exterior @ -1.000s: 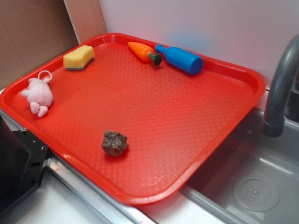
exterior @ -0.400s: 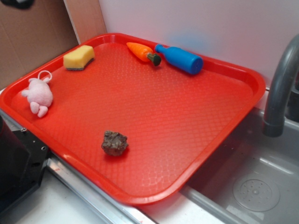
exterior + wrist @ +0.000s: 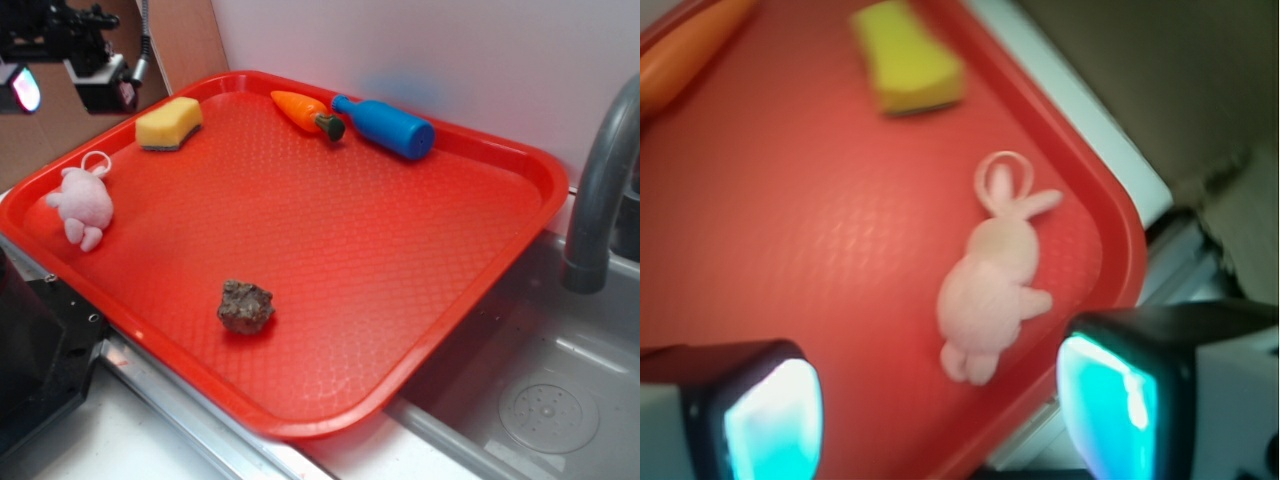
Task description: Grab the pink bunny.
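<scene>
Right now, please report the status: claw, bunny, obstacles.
Claw open, above tray, empty. Pink bunny lying free near tray's left edge. Yellow sponge apart; nothing blocking.

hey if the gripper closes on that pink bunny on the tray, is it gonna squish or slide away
The pink bunny looks fuzzy and plush, so it will probably squish between the fingers rather than resist. It seems light, and the red tray looks smooth, so a nudge might slide it. Lying flat, it is unlikely to roll. Its thin loop cord looks floppy and could snag. The gripper is open.
</scene>
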Motion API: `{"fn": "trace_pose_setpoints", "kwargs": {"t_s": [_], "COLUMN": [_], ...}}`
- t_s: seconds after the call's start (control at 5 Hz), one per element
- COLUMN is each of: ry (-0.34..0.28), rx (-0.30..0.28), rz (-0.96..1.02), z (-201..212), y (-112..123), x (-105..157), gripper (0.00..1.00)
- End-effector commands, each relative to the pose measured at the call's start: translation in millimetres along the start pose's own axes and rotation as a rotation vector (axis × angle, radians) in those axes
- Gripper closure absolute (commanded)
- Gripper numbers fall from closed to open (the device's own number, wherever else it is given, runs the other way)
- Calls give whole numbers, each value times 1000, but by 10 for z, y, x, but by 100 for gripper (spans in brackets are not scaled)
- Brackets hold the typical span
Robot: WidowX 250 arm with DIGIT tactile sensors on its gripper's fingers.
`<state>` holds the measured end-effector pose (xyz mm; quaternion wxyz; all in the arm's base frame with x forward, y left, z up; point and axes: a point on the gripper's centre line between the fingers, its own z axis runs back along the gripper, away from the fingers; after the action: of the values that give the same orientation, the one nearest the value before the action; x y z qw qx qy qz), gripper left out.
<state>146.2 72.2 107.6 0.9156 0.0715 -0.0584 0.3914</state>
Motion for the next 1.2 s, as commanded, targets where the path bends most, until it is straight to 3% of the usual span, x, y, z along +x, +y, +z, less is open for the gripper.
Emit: {"fn": "trace_pose_setpoints", "kwargs": {"t_s": [0.0,0.2,0.4,0.6,0.8,1.0], "ry": [77,49,77,138,157,169], "rx": [54,-34,-62,-55,-9,7], "rz": [372,290,227,171,124,2], "z": [-417,-623,-783,-955,-988,-701], "y": [235,281,243,195,136,-12], "x": [-150,-97,-45,-52,-88,-27], "gripper": [0,0,0,0,62,100]}}
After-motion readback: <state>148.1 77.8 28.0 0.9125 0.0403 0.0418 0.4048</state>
